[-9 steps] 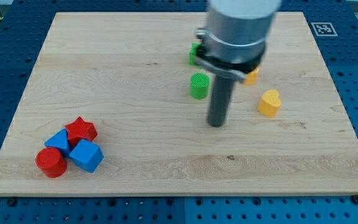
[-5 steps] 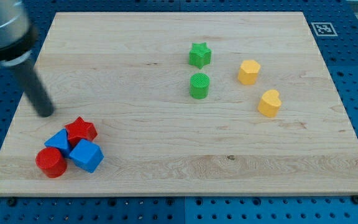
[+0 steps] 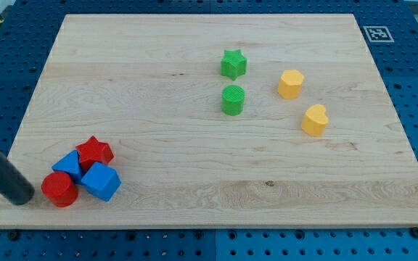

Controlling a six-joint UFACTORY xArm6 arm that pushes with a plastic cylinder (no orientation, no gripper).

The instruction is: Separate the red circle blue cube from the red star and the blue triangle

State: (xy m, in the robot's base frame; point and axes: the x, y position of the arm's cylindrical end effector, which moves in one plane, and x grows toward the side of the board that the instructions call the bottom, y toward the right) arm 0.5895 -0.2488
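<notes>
While the gripperless end effector's tip (image 3: 22,199) rests just left of the red circle (image 3: 59,188), it and the blue cube (image 3: 100,181) appear light, rigid and slidable from their flanks.

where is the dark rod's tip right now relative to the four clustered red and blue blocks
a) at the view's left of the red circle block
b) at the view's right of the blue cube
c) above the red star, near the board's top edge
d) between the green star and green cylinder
a: my tip sits just to the view's left of the red circle block, at the lower-left corner of the wooden board, with the blue cube, red star and blue triangle beyond it.
</notes>
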